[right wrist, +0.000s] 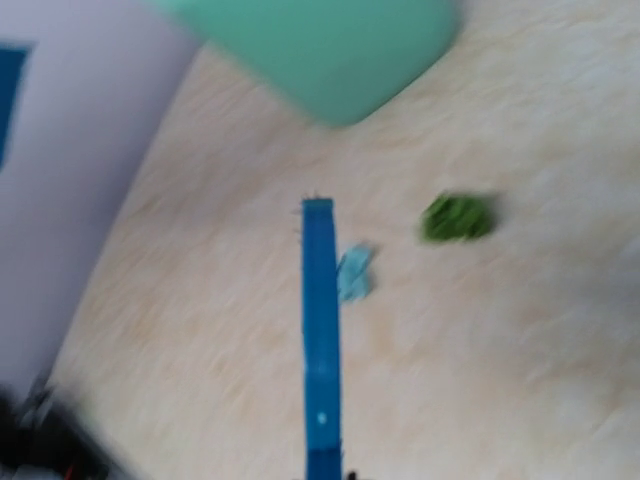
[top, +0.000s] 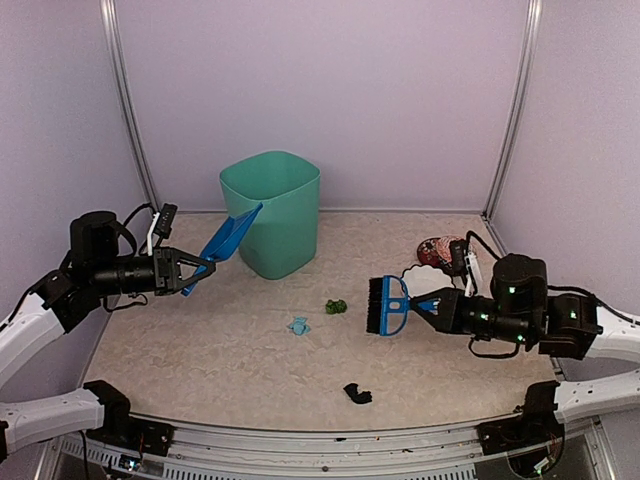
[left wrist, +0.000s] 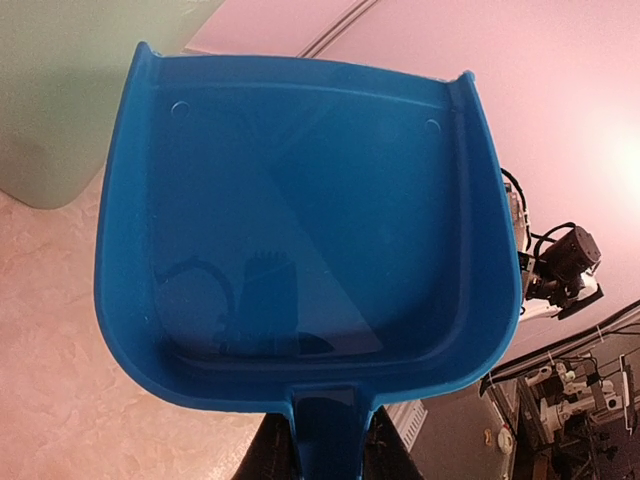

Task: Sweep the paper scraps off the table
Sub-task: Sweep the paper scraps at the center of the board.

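Three paper scraps lie on the table (top: 200,350): a green one (top: 335,306) (right wrist: 457,217), a light blue one (top: 298,325) (right wrist: 354,272) and a black one (top: 357,393) near the front edge. My left gripper (top: 185,272) (left wrist: 325,452) is shut on the handle of a blue dustpan (top: 230,238) (left wrist: 300,220). The pan is raised and tilted, with its lip by the green bin, and its inside looks empty. My right gripper (top: 428,305) (right wrist: 335,476) is shut on a blue brush (top: 387,305) (right wrist: 320,330), which hangs just right of the green and light blue scraps.
A tall green bin (top: 270,212) (right wrist: 320,50) stands at the back centre. A reddish bowl (top: 440,250) sits at the back right behind my right arm. Lilac walls close the table on three sides, and a metal rim (top: 330,435) runs along the front.
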